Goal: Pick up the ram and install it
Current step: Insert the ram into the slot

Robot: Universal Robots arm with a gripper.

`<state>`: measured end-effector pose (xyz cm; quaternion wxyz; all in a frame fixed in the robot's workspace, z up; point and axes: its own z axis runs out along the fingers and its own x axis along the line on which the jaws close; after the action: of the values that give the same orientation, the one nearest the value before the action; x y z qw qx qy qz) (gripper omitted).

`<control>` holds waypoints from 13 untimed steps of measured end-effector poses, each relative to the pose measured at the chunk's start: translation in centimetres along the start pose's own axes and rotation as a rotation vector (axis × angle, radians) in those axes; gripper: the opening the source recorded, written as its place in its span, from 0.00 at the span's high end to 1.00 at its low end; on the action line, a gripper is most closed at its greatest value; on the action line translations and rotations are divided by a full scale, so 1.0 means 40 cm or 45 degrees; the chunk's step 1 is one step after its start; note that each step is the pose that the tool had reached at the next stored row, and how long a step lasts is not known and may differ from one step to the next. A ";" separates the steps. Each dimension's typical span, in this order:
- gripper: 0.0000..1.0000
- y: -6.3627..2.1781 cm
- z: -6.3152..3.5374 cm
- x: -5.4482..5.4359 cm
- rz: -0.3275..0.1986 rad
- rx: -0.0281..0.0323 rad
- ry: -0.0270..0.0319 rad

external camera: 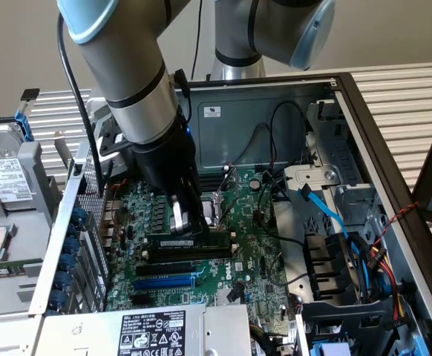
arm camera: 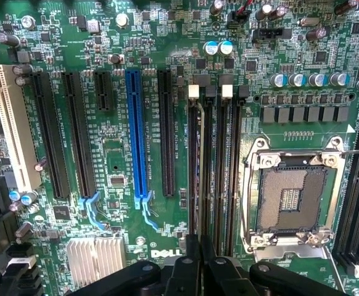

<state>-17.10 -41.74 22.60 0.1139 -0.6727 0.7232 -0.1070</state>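
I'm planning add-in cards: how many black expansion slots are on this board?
4 black expansion slots: two long next to the white slot, one short, one past the blue slot. Others may be hidden.

glossy green lacquer on the motherboard (arm camera: 167,55); smooth blue plastic on the expansion slot (arm camera: 136,135), matt black plastic on the memory slots (arm camera: 219,166). bare finned metal on the heatsink (arm camera: 96,254), bright metal round the cpu socket (arm camera: 290,200). dark-green board with matt black chips on the ram (external camera: 194,243). matt black finish on the gripper (arm camera: 199,246); brushed silver metal on the arm (external camera: 127,81); dull grey sheet metal on the case (external camera: 246,119).
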 end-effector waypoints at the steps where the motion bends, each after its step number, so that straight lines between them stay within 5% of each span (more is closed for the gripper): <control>1: 0.88 0.000 0.000 0.000 0.000 0.0005 0.0000; 4: 0.88 0.001 0.001 0.000 0.000 0.0040 0.0000; 13: 0.88 0.007 -0.001 -0.001 -0.004 0.0312 0.0100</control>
<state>-17.36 -41.67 22.55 0.1192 -0.6719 0.7213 -0.1187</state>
